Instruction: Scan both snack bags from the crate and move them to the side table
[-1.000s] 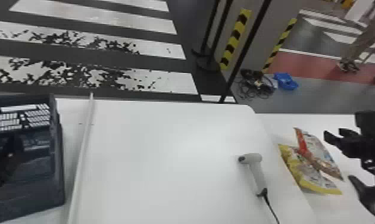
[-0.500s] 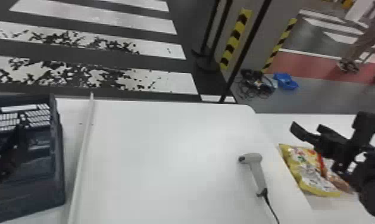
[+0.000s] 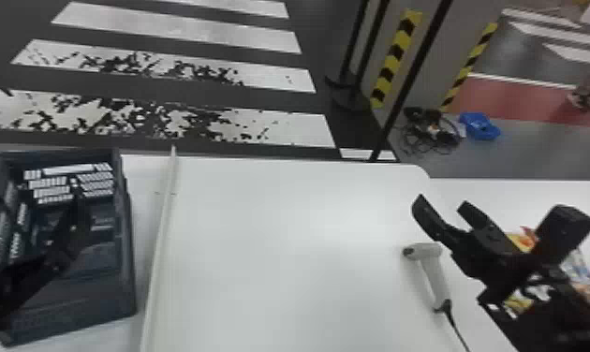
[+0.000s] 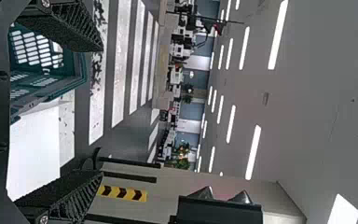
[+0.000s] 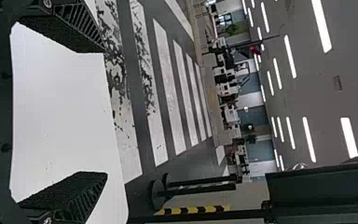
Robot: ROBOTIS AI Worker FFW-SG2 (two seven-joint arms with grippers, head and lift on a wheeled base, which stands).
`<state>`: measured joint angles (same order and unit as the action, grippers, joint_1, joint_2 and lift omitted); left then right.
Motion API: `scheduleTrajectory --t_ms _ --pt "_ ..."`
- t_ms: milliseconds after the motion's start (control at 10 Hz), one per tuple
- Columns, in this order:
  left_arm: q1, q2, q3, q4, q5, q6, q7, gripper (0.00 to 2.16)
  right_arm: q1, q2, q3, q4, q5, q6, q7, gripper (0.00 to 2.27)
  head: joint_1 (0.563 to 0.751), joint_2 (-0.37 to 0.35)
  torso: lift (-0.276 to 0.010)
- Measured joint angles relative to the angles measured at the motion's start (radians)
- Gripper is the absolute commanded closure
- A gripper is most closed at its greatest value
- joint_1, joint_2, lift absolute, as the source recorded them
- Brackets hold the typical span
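Observation:
In the head view my right gripper [image 3: 441, 210] stands open over the table's right part, just above and beyond the scanner [image 3: 432, 274], which lies on the white table. Behind the right arm, parts of the snack bags [image 3: 582, 267] show on the side table [image 3: 472, 201]. The right wrist view has the same gripper [image 5: 105, 112] with its fingers wide apart and nothing between them. My left arm is over the crate [image 3: 128, 243] at the far left. In the left wrist view the left gripper [image 4: 102, 109] is open and holds nothing; the crate [image 4: 81, 70] is beyond its fingers.
A pale raised strip [image 3: 160, 234] runs along the main table [image 3: 280, 262] beside the crate. The scanner's dark cable [image 3: 455, 325] trails to the front edge. Beyond the tables stand black posts [image 3: 401, 89], with cables [image 3: 430, 131] and a blue item [image 3: 480, 126] on the floor.
My right arm has swung left from above the side table and the bags toward the scanner, its gripper still open. The left arm has shifted slightly over the crate.

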<state>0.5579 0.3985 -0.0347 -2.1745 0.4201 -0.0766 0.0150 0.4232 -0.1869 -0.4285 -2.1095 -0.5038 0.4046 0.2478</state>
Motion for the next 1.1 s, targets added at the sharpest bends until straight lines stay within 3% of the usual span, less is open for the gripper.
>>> scheduleTrajectory --t_ms 100,300,500,700,800,1000,1100 --pt "0.028 0.001 0.012 -0.016 -0.008 -0.023 0.013 0.05 0.077 0.035 0.018 -0.044 0.001 -0.116 0.008 0.03 0.695 -0.194 -0.095" --pt "0.093 0.001 0.019 -0.026 -0.035 -0.147 0.042 0.05 0.244 0.069 0.077 -0.08 0.023 -0.45 0.007 0.03 0.695 -0.165 -0.095" --pt "0.18 -0.009 0.017 -0.042 -0.067 -0.234 0.058 0.05 0.387 0.074 0.168 -0.091 0.096 -0.716 -0.029 0.03 0.695 -0.141 -0.095" --pt "0.276 -0.023 0.016 -0.044 -0.078 -0.299 0.05 0.06 0.478 0.074 0.233 -0.083 0.13 -0.858 -0.057 0.03 0.695 -0.116 -0.095" --pt "0.32 -0.034 0.011 -0.042 -0.081 -0.3 0.034 0.06 0.515 0.072 0.258 -0.066 0.144 -0.9 -0.066 0.03 0.695 -0.115 -0.095" --pt "0.391 -0.053 -0.029 -0.041 -0.106 -0.303 0.062 0.07 0.595 0.054 0.322 -0.009 0.191 -1.073 -0.112 0.03 0.695 -0.121 -0.095" --pt "0.417 -0.051 -0.057 -0.037 -0.126 -0.301 0.081 0.07 0.629 0.049 0.339 0.009 0.2 -1.111 -0.12 0.03 0.695 -0.138 -0.095"
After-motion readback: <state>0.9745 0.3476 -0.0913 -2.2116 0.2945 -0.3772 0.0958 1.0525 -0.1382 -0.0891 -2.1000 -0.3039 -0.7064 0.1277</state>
